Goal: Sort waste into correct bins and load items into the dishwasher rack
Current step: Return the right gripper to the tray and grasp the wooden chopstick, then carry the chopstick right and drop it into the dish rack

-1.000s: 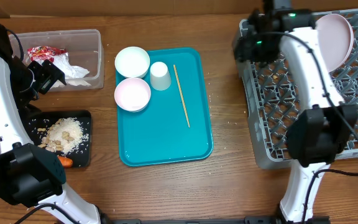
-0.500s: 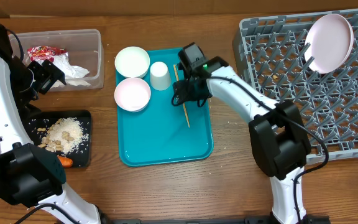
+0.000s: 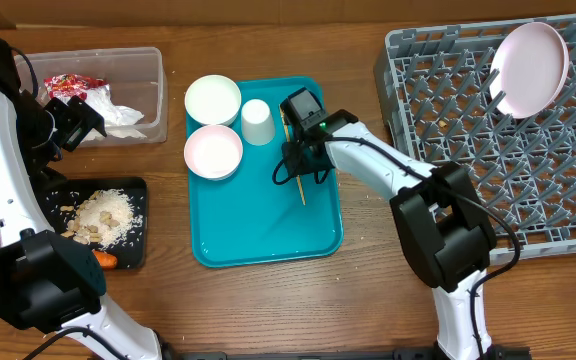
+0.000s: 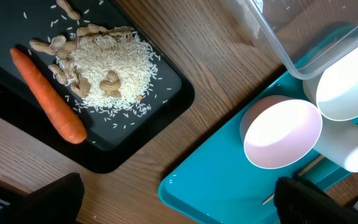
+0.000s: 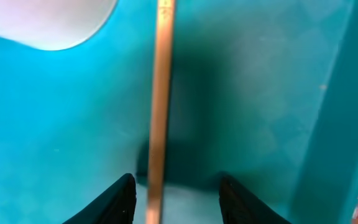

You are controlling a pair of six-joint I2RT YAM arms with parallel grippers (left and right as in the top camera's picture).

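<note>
Looking at a thin wooden stick lying flat on the teal tray, just right of the white cup. Right gripper down over it, jaws partway apart, straddling, not pinching yet. Probably featherlight, stiff, snappable, rolls easily, so best pinched gently mid-length. Left gripper spread wide, empty, above the black tray.

Teal serving tray flat on brown wooden table, near its middle.

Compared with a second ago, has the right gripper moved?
Yes. The right gripper left the dishwasher rack's far left corner and now sits leftward over the teal tray, straddling the wooden stick.
</note>
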